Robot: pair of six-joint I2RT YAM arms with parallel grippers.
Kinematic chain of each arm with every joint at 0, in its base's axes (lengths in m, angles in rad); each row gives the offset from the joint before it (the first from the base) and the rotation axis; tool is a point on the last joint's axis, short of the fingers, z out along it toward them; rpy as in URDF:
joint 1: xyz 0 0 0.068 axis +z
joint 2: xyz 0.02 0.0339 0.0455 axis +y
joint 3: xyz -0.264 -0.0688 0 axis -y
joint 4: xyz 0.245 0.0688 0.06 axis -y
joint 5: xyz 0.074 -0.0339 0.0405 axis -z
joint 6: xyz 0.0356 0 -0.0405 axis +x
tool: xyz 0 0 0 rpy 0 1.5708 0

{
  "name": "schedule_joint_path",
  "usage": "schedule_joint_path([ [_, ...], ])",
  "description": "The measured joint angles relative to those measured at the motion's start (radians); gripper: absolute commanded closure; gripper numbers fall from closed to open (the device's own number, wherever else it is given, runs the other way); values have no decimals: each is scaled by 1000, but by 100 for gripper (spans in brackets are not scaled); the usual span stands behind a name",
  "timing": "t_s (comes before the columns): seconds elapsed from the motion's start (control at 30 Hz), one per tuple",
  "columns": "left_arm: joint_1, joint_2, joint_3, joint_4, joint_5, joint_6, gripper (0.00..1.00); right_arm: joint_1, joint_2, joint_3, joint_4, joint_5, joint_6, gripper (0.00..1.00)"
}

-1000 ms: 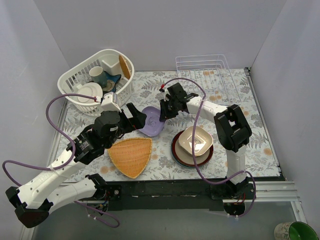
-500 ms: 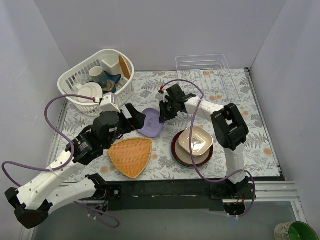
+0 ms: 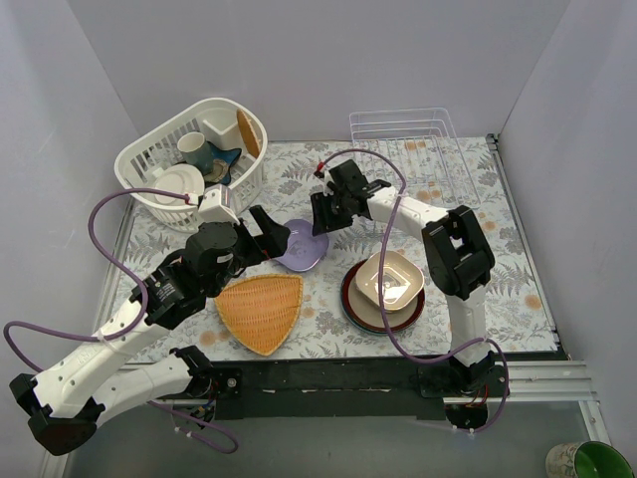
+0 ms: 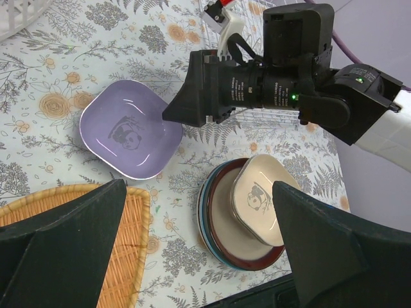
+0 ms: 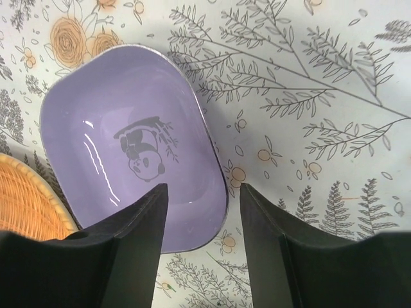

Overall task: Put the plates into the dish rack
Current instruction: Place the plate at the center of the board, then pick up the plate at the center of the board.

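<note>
A lilac rounded-square dish (image 3: 302, 246) with a panda mark lies flat on the table; it also shows in the left wrist view (image 4: 128, 136) and the right wrist view (image 5: 131, 147). My right gripper (image 5: 202, 221) is open, its fingers straddling the dish's right rim from above. A cream dish (image 3: 390, 281) sits on a dark red-brown plate (image 3: 350, 300) at the front right. The white wire dish rack (image 3: 413, 139) stands at the back right. My left gripper (image 4: 199, 256) is open and empty, above the table left of the lilac dish.
An orange woven triangular tray (image 3: 263, 310) lies in front of the lilac dish. A white slotted plastic basket (image 3: 189, 149) with cups and a white plate stands at the back left. Grey walls enclose the table.
The right gripper has opened over the lilac dish. The dish is in about the same place. The left arm has barely moved.
</note>
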Motion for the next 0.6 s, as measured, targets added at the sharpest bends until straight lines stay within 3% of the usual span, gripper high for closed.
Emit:
schedule_joint_path([
  [0.3, 0, -2, -1, 0, 0, 0, 2, 0, -37, 87, -71, 56, -24, 43],
  [0.6, 0, 62, -2, 42, 38, 13, 2, 0, -410, 53, -158, 203, -32, 42],
])
